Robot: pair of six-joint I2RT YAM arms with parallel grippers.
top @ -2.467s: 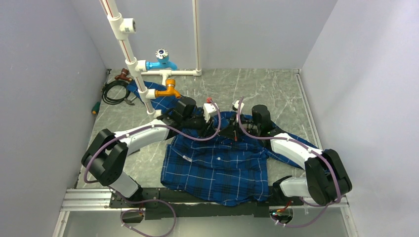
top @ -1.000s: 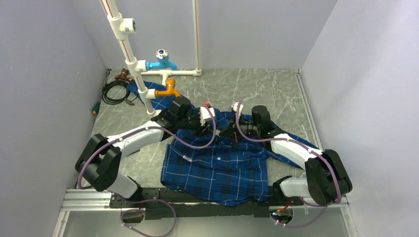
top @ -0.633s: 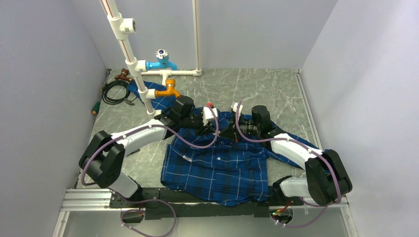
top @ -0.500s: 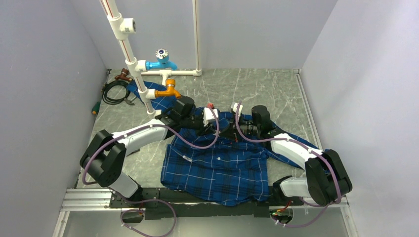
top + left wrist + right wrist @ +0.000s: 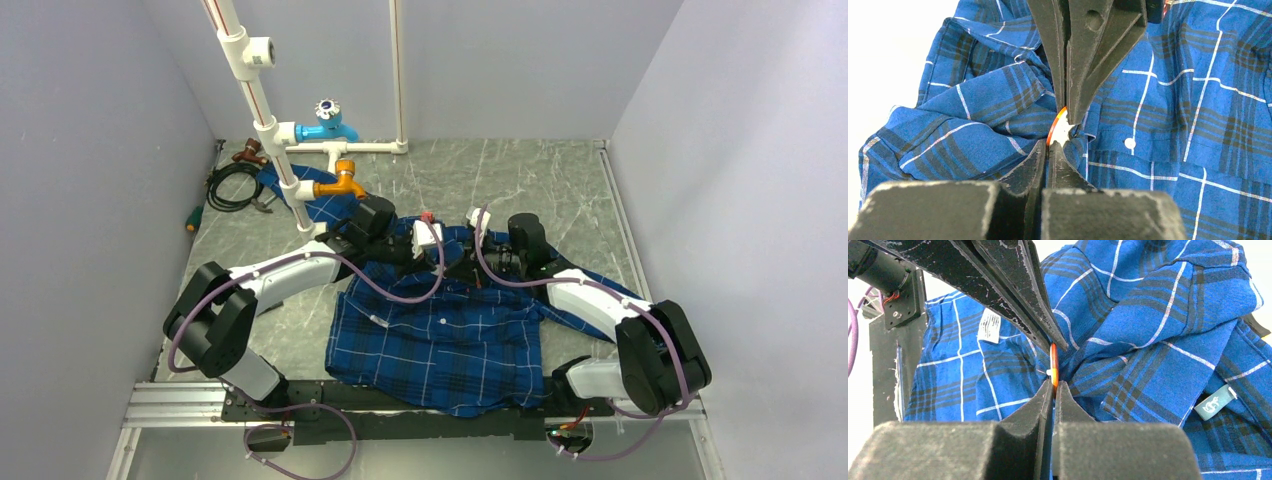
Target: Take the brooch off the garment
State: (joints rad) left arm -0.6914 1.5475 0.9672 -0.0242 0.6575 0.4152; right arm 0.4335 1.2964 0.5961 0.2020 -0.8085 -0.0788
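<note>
**Overhead view.** The shirt (image 5: 440,340), blue plaid, lies spread on the grey tabletop (image 5: 520,180) at the centre of the frame, with its hem toward the lower edge. Both arms reach in over the collar area. The left pincer (image 5: 441,262) and the right pincer (image 5: 471,267) meet tip to tip there. The contact point is too small to read in this view. A white pipe frame (image 5: 262,120) with a blue tap (image 5: 328,125) and an orange tap (image 5: 343,182) stands at the upper left. A black cable coil (image 5: 232,185) lies beside it.

**Left wrist view.** The brooch (image 5: 1060,129) sits at the centre of the frame against bunched cloth. It is a small disc with an orange-brown rim and a pale face. The left pincer's fingers (image 5: 1023,170) rise from the lower edge, closed together, with the lower rim of the disc nipped at their tips. The right pincer's fingers (image 5: 1083,60) come down from the top, closed on the upper rim. A white button (image 5: 1130,143) lies just right of the disc.

**Right wrist view.** The brooch is seen edge-on at the centre of the frame. The right pincer's fingers (image 5: 1040,410) are closed on its lower edge. The left pincer's fingers (image 5: 1013,290) slant in from the upper left and touch its top. A white label (image 5: 989,325) shows at the left, and a grey-green tag (image 5: 1215,404) at the lower right.
</note>
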